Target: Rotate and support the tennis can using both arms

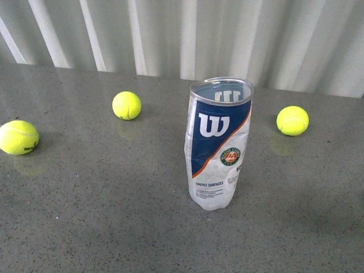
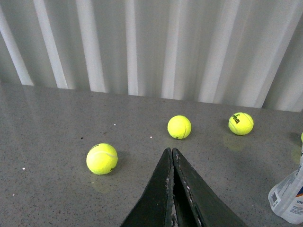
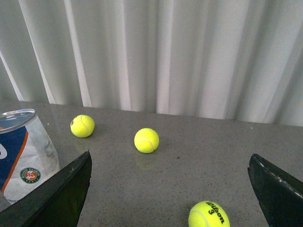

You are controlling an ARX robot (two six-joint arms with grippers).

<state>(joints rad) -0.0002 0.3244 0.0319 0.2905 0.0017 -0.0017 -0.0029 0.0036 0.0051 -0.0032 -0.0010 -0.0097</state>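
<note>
The tennis can (image 1: pixel 218 143) stands upright on the grey table, open metal rim up, its blue-white label with the white "W" facing the front camera. Neither arm shows in the front view. In the left wrist view my left gripper (image 2: pixel 171 152) is shut, its two black fingers pressed together with nothing between them; the can's bottom (image 2: pixel 289 198) shows at the picture's edge, apart from the fingers. In the right wrist view my right gripper (image 3: pixel 171 161) is open wide and holds nothing. The can (image 3: pixel 24 153) stands just beyond one finger (image 3: pixel 71 182).
Several yellow tennis balls lie on the table around the can: some to the left, some to the right. A pale corrugated wall (image 1: pixel 182 34) closes the table's far side.
</note>
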